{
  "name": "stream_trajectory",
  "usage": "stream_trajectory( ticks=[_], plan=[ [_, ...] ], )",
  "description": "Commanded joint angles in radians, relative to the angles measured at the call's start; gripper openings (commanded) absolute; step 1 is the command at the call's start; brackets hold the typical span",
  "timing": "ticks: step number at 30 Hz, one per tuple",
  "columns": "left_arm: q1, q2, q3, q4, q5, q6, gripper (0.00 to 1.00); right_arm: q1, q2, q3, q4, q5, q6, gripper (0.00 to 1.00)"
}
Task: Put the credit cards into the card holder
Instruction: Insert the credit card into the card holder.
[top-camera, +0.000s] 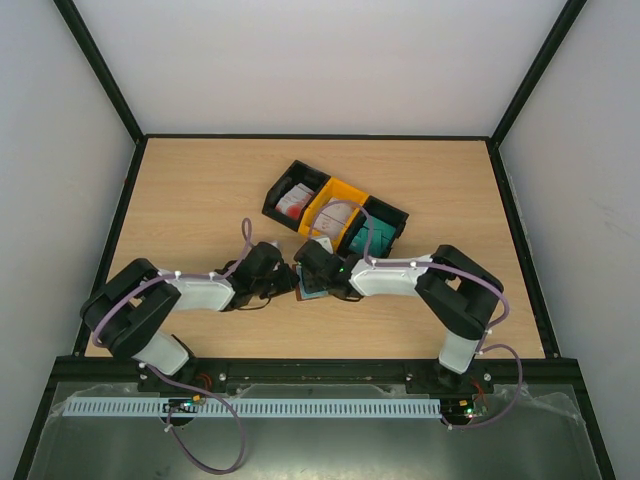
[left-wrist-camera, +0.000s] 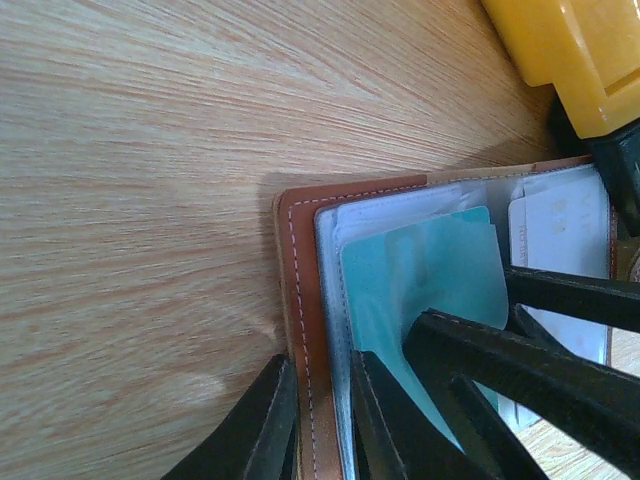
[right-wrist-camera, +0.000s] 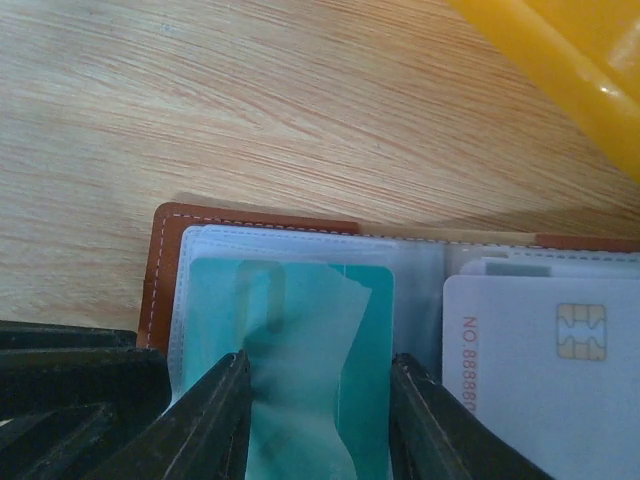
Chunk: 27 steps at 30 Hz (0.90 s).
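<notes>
The card holder (left-wrist-camera: 300, 260), a brown leather wallet, lies open on the table with its pale pockets up, and also shows in the right wrist view (right-wrist-camera: 160, 260) and the top view (top-camera: 312, 290). A teal credit card (right-wrist-camera: 300, 340) sits in its left pocket under a crumpled clear flap. A white card with a chip (right-wrist-camera: 540, 370) lies in the right half. My left gripper (left-wrist-camera: 325, 430) is shut on the wallet's left edge. My right gripper (right-wrist-camera: 320, 420) is open, its fingers (left-wrist-camera: 520, 350) resting over the teal card (left-wrist-camera: 430, 270).
A row of three bins stands just beyond the wallet: a black one with white and red cards (top-camera: 295, 200), a yellow one (top-camera: 335, 212) and a black one with teal cards (top-camera: 372, 235). The yellow bin's corner (left-wrist-camera: 580, 50) is close to the wallet.
</notes>
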Motion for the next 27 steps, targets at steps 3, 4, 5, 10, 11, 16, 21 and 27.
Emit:
stream_trajectory(
  ticks=[3,4,5,10,11,16,21,27],
  plan=[
    [-0.004,0.038,0.004,-0.012,0.004,0.018,0.17,0.049,0.034,0.037,-0.009,-0.101,-0.074,0.39],
    [-0.004,0.038,0.001,-0.014,0.003,0.019,0.17,0.049,0.032,0.036,-0.014,-0.076,-0.062,0.4],
    [-0.004,0.036,0.001,-0.018,0.001,0.018,0.17,0.049,0.028,0.038,-0.023,-0.043,-0.047,0.42],
    [-0.004,0.007,-0.005,-0.046,-0.003,0.022,0.18,0.048,-0.045,0.031,-0.081,0.121,0.045,0.48],
    [-0.004,-0.003,-0.006,-0.05,-0.002,0.023,0.19,0.049,-0.063,0.027,-0.088,0.133,0.054,0.48],
    [-0.005,-0.043,-0.004,-0.056,0.02,0.026,0.22,0.049,-0.097,0.021,-0.138,0.119,0.089,0.4],
    [-0.006,-0.056,-0.005,-0.051,0.045,0.024,0.26,0.049,-0.088,-0.008,-0.156,0.071,0.122,0.39],
    [-0.006,-0.065,-0.009,-0.038,0.067,0.016,0.26,0.049,-0.088,-0.038,-0.131,0.049,0.142,0.32]
  ],
)
